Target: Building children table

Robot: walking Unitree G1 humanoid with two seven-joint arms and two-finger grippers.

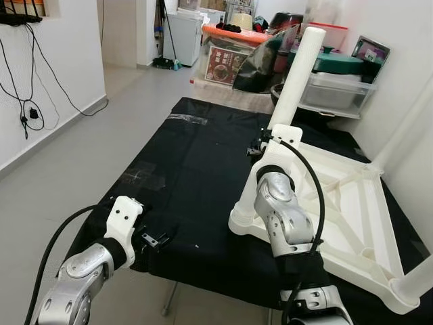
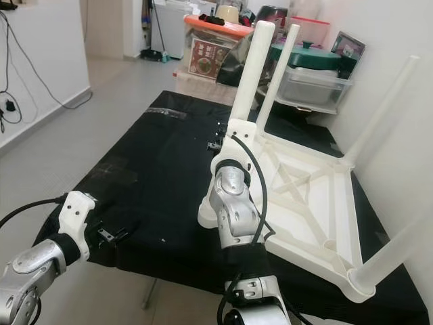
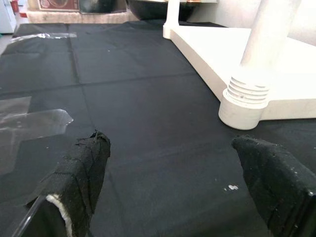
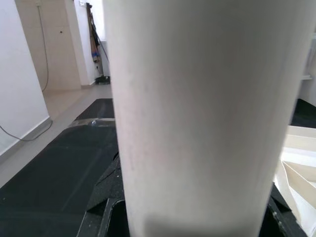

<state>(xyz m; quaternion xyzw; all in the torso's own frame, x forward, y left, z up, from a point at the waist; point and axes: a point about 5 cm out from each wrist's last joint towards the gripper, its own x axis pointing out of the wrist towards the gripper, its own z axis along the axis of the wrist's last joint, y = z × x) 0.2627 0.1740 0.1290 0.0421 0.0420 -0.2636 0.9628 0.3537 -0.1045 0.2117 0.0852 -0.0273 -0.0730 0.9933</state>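
Table (image 2: pixel 318 203): lay upside down on the black cloth (image 1: pixel 196 176), legs up.
Right gripper (image 4: pixel 190 217): clasped the near leg (image 1: pixel 296 74) partway up.
Left gripper (image 3: pixel 173 182): rested with fingers spread on the cloth, near the table's corner.

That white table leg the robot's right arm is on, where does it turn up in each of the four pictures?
Left eye view: white leg, upper centre-right, rising from the upturned table.
Right eye view: upper centre.
Left wrist view: top right, in its ribbed socket.
Right wrist view: close up, centre.
Shared landmark: black cloth.
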